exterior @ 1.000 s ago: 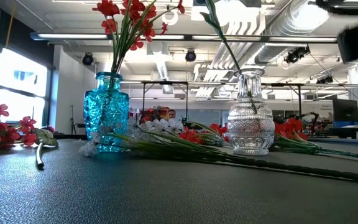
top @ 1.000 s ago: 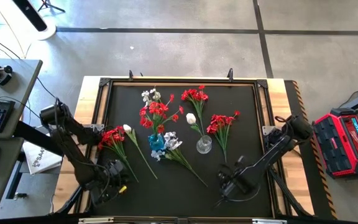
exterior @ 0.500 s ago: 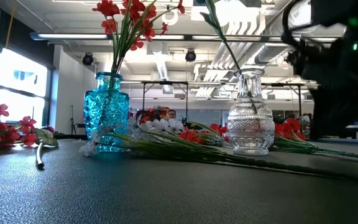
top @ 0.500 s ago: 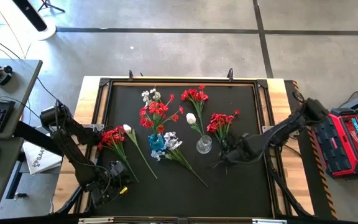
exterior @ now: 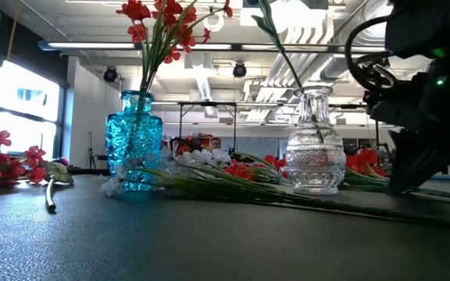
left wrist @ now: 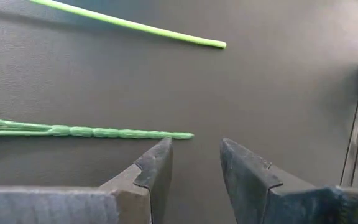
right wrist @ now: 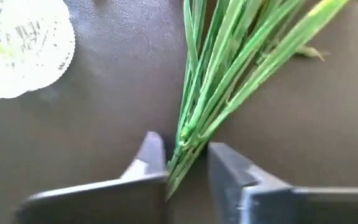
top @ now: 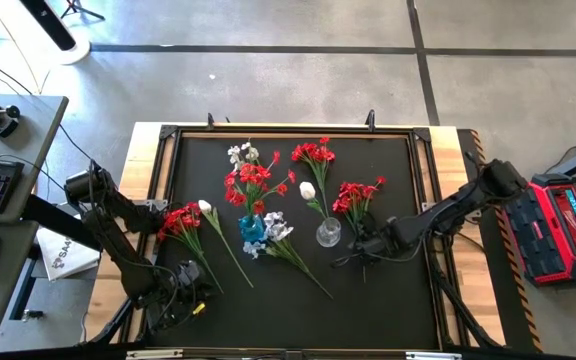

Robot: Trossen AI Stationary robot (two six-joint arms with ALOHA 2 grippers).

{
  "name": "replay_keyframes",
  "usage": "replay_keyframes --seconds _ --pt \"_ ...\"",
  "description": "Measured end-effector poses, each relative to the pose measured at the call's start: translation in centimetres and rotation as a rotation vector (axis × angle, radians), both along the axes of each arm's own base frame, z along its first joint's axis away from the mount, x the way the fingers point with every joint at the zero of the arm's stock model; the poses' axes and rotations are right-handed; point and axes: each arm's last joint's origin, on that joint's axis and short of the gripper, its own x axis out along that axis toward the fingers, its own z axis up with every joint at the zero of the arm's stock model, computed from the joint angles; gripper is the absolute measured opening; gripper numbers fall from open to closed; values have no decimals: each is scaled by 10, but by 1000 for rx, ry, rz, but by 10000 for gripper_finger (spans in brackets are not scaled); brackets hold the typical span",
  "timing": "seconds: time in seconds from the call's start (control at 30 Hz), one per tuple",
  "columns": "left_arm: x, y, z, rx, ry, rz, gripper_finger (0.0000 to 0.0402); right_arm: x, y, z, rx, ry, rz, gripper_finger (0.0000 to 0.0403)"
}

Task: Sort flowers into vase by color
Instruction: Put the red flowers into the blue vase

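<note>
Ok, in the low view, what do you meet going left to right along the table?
Red flowers lying flat → blue vase holding red flowers → clear vase holding a green stem → right claw, down at the stems.

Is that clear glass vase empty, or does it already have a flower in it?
Not empty. The clear vase stands upright with one green stem rising from its neck; from above, a white flower tops that stem.
</note>
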Motion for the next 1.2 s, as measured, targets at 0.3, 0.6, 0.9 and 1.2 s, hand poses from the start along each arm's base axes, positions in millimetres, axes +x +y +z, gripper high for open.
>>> replay_keyframes --seconds 0.3,0.6,0.9,1.2 --pt "1 -2 2 8 -4 -18 122 -34 26 20 -46 -129 -63 3" --pt "17 -27 40 139 -114 -220 122 -62 51 46 -64 -440 0 1" --pt "36 -39 70 300 -244 -357 122 -37 44 40 -189 -390 171 22" --pt "41 -37 71 307 -249 -350 122 -16 27 17 -268 -210 189 175"
